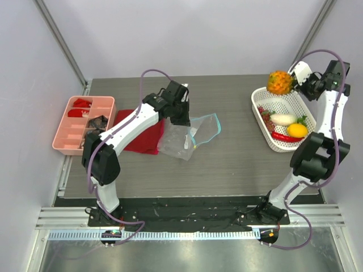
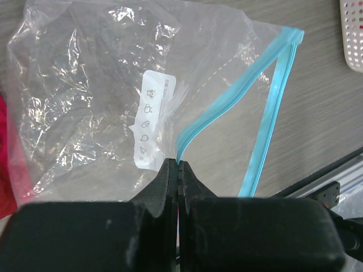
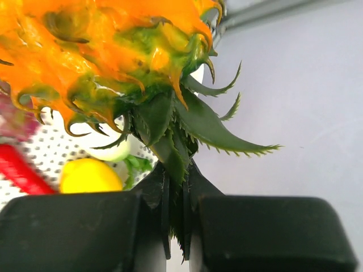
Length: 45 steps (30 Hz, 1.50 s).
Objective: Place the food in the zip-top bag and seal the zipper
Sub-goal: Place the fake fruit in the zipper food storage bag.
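Leftmost, a pink tray [image 1: 84, 124] sits at the table's [image 1: 238, 164] left edge, with a red cloth [image 1: 144, 136] just beside it. The left arm reaches over the cloth to the bag [image 2: 85, 85], which is held up crinkled by its mouth with one corner overlapping the cloth and its white label [image 2: 153, 119] facing up. The left claw [image 2: 178, 165] is fully closed, its jaws pinched together on one lip of the zipper [image 2: 272, 96] at the bag's mouth. The teal strip's other lip runs apart from the pinched one and the two meet only at the far corner, so the mouth stands open toward the right. Nothing shows inside the bag.

Well apart, on the right side of the table, stands a white perforated basket [image 1: 286, 99]. In it lie a radish [image 1: 282, 119], a lemon [image 1: 297, 130] just beside it and a chili [image 1: 283, 136] along the near wall. A bunch of red grapes sits in the left corner.

Over the basket's far rim, the right claw [image 3: 177, 187] is closed tight on the green leaves of the pineapple [image 1: 279, 82]. The fruit's body sticks out past the fingertips and seems to hang clear of the basket, though the top view does not settle the gap.
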{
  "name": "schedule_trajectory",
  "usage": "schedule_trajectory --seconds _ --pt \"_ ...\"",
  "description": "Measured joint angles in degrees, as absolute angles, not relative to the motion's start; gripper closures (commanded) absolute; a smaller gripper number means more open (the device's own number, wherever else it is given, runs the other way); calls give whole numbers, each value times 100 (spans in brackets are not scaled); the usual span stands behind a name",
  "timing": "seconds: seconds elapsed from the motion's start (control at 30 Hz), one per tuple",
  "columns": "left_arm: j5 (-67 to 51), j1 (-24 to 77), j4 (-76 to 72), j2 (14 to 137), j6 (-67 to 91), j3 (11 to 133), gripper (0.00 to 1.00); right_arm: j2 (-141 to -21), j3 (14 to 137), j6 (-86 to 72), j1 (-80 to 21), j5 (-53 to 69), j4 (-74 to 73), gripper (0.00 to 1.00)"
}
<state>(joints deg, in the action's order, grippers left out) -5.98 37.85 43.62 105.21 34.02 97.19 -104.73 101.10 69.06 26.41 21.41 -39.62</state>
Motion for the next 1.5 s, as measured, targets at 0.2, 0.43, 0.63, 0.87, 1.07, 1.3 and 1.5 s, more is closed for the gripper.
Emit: schedule_trajectory --seconds 0.2,0.43,0.63,0.87,1.07,1.3,1.5 --pt "-410 3780 4346 10619 3406 10033 100 -9441 10200 6331 2331 2740 -4770 99" --pt "-454 3780 4313 10761 3444 10071 100 -8213 9721 5129 685 2947 -5369 99" --pt "-598 3780 4270 10779 3527 10071 100 -7756 8683 3870 -808 2611 -5328 99" --pt "-762 3780 4145 10777 3607 10068 100 -7717 7308 2976 -1712 1774 -4974 99" --pt "-880 3769 4034 10768 3677 10025 100 -7717 6711 2781 -1780 1245 -4722 99" --pt "-1201 3780 3830 10753 3708 10025 100 -7822 6431 2888 -1879 790 -4713 99" --pt "-1402 3909 3780 10750 3680 10025 100 -8195 6563 3028 -2373 357 -4880 99"
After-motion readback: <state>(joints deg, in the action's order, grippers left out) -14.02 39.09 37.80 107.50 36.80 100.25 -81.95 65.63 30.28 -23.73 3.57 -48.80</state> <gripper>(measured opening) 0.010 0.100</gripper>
